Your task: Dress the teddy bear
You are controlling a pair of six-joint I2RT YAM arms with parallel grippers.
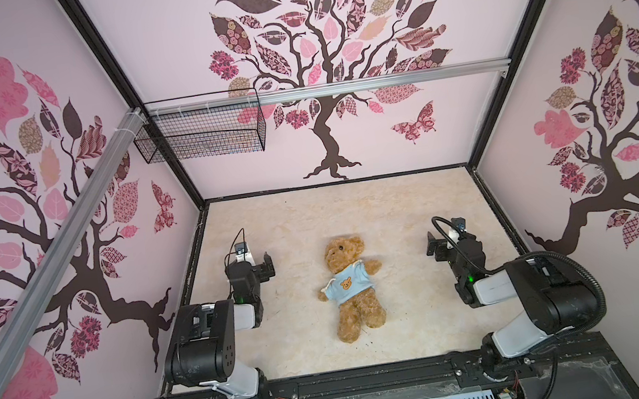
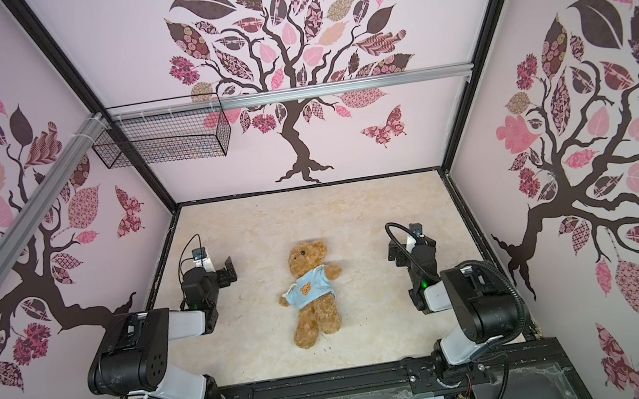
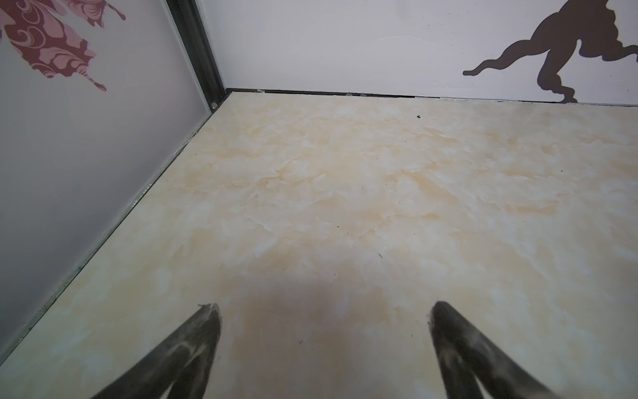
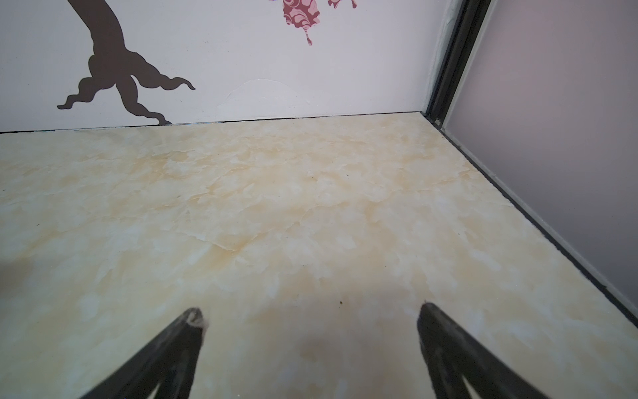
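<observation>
Step in hand: looks like the finish. Golden-brown shaggy plush teddy bear (image 1: pixel 344 255) lies on its back mid-worktop, head toward the far wall and body slightly slanted. It is between the two arms and well apart from both. Light blue fabric shirt with an orange bear-face emblem (image 1: pixel 345 288) is already on the torso. A paw shows past each sleeve. The pale collar sits a bit rumpled at one shoulder.

Left tool (image 1: pixel 268 266): jaws spread wide, nothing between them, only bare surface in its wrist view (image 3: pixel 324 311). Right tool (image 1: pixel 432 246): the same, wide and empty (image 4: pixel 310 311).

Next move, my guess: little is left. At most, tug the hem or collar straight with a light pinch on cloth alone, bear steadied by the other arm.

Surface: cream marble-patterned worktop (image 1: pixel 353 213), flat, a few dark specks. Room: pale pink walls with tree-and-leaf decals (image 1: pixel 319 83). A black wire basket (image 1: pixel 200 134) hangs on an aluminium rail (image 1: pixel 378 83).
</observation>
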